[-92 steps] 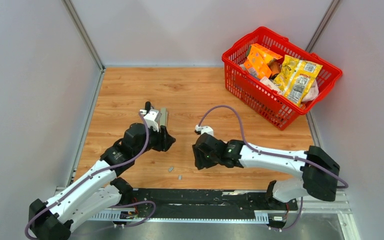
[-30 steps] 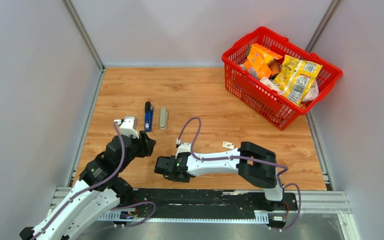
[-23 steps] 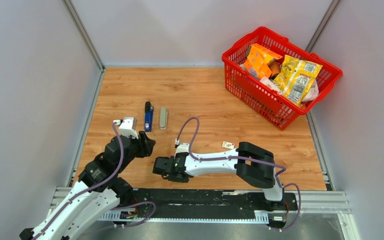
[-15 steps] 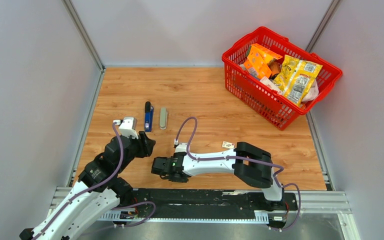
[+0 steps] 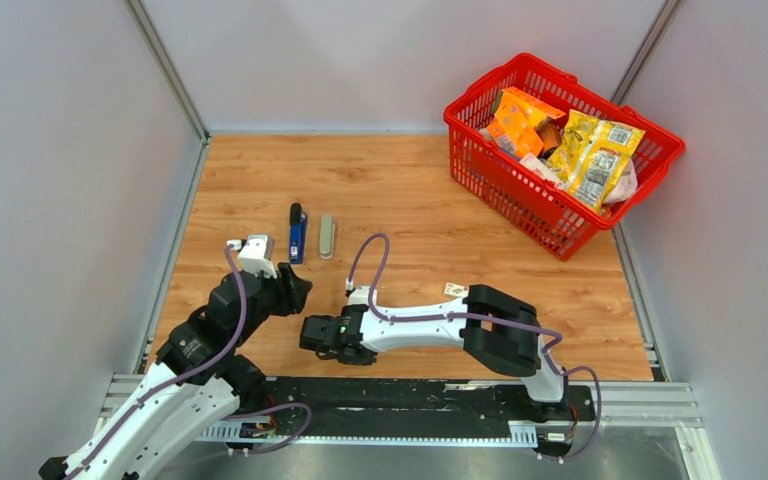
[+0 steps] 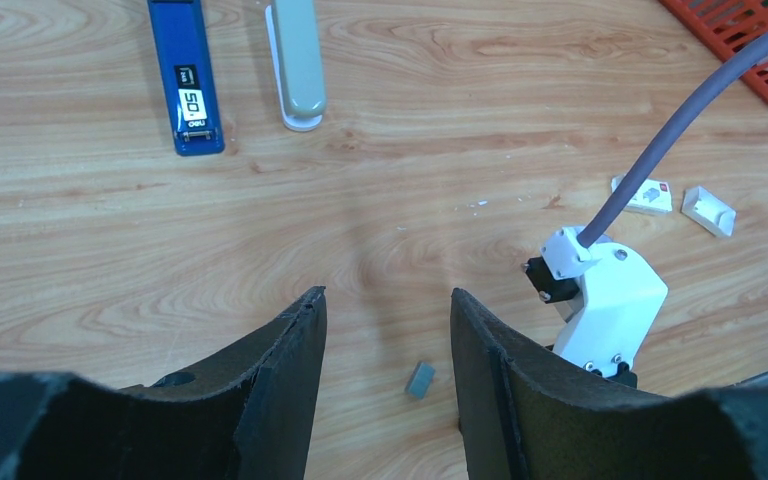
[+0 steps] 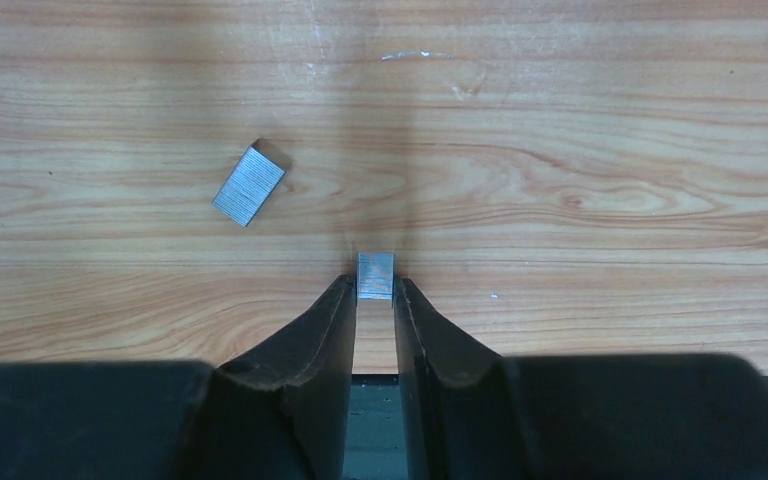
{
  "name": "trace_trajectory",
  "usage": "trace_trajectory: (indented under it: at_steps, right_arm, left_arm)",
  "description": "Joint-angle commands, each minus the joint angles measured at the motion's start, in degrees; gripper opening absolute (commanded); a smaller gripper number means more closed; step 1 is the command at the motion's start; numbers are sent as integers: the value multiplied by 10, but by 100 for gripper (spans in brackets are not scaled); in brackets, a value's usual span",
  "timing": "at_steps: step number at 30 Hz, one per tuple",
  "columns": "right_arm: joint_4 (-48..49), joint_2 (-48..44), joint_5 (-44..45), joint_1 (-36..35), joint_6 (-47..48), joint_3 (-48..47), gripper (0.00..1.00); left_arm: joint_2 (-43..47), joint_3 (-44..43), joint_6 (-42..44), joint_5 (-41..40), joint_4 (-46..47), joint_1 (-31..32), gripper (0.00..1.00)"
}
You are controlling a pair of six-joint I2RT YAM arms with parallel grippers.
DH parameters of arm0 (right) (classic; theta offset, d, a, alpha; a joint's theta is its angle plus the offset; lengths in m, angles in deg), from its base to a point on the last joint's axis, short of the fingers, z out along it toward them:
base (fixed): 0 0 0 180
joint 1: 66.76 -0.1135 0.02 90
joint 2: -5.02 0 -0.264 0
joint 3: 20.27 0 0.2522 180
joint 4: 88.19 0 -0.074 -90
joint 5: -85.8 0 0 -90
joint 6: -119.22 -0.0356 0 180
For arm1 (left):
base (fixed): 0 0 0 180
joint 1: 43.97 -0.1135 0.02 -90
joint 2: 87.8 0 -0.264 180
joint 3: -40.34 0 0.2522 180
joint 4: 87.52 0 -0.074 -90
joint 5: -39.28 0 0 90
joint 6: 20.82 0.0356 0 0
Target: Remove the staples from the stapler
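Two staplers lie on the table side by side, a blue one (image 5: 298, 233) (image 6: 186, 75) and a beige-grey one (image 5: 327, 236) (image 6: 298, 62). My right gripper (image 7: 375, 285) (image 5: 305, 335) is low at the table's near edge. Its fingertips press both sides of a short grey strip of staples (image 7: 376, 274). A second strip of staples (image 7: 249, 183) lies loose to its left. My left gripper (image 6: 385, 297) (image 5: 300, 290) hangs open over the wood, and a strip of staples (image 6: 420, 379) lies on the table below the gap.
A red basket (image 5: 505, 180) full of snack packets stands at the back right. Two small white boxes (image 6: 646, 195) (image 6: 708, 210) lie on the wood behind the right arm. The right wrist's white camera mount (image 6: 600, 300) sits close to my left gripper's right finger.
The blue stapler that my left gripper partly hid three seconds ago now lies in full view on the table. Over the last second the right gripper slid slightly left and its jaws narrowed onto the staples. The left arm stayed still.
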Motion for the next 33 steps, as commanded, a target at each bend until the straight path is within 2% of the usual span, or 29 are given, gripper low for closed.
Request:
trace_trajectory:
  at_steps: [1, 10, 19, 33]
  right_arm:
    - [-8, 21, 19, -3, -4, -6, 24]
    - [-8, 2, 38, -3, 2, 5, 17]
    - [-18, -58, 74, 3, 15, 28, 17]
    - [-28, -184, 122, 59, 27, 132, 18]
  left_arm:
    - [-1, -18, 10, 2, 4, 1, 57]
    - [-7, -19, 11, 1, 2, 1, 57]
    - [-8, -24, 11, -3, -2, 1, 57]
    - [-16, -26, 12, -5, -2, 1, 57]
